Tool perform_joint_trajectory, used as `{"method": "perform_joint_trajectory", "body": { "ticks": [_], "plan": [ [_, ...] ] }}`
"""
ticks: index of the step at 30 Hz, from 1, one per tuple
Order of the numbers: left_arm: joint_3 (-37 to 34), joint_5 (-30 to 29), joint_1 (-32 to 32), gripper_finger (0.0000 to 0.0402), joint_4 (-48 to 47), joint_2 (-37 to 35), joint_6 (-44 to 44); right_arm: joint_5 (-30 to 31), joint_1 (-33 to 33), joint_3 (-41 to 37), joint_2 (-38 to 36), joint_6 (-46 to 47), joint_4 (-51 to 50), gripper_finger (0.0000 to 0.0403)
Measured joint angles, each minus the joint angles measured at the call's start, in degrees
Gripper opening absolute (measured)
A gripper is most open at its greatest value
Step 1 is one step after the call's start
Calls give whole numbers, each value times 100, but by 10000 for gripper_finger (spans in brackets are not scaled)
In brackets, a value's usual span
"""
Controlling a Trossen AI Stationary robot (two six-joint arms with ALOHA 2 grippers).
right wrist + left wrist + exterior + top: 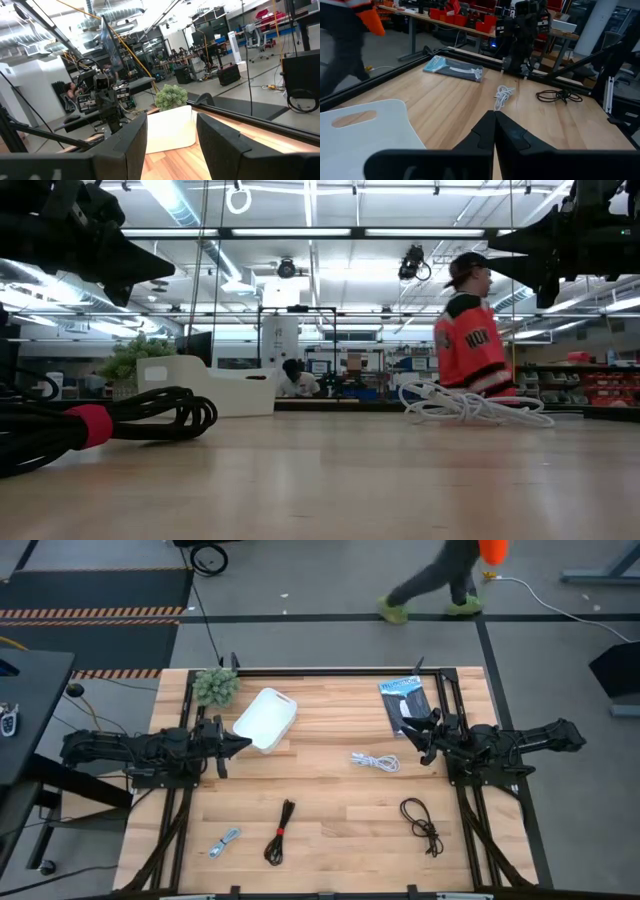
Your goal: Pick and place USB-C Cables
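Four cables lie on the wooden table. The white coil (375, 761) is right of centre. The thin black loose coil (422, 823) is near right. The black bundle with a red tie (281, 833) and the short silver-grey cable (225, 841) are near the front. My left gripper (243, 745) is shut and empty, held above the table beside the white bin (266, 719). My right gripper (415, 730) is open and empty, held above the table near the packet (405, 703). The left wrist view shows the white coil (503, 95) and the black coil (560, 95).
The white bin stands at the back left, with a small green plant (215, 686) behind it. The flat blue-and-black packet lies at the back right. A person in orange (465, 340) walks past beyond the table's far edge. Bare wood lies between the cables.
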Motion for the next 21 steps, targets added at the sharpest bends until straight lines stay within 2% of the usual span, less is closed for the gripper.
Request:
{"method": "perform_joint_trajectory", "body": {
  "ticks": [17, 21],
  "plan": [
    [0, 0, 0, 11, -2, 0, 2, 0, -1, 0, -1, -1, 3, 178],
    [0, -1, 0, 11, -1, -1, 1, 354, -31, 0, -1, -457, 536, 178]
  ]
}}
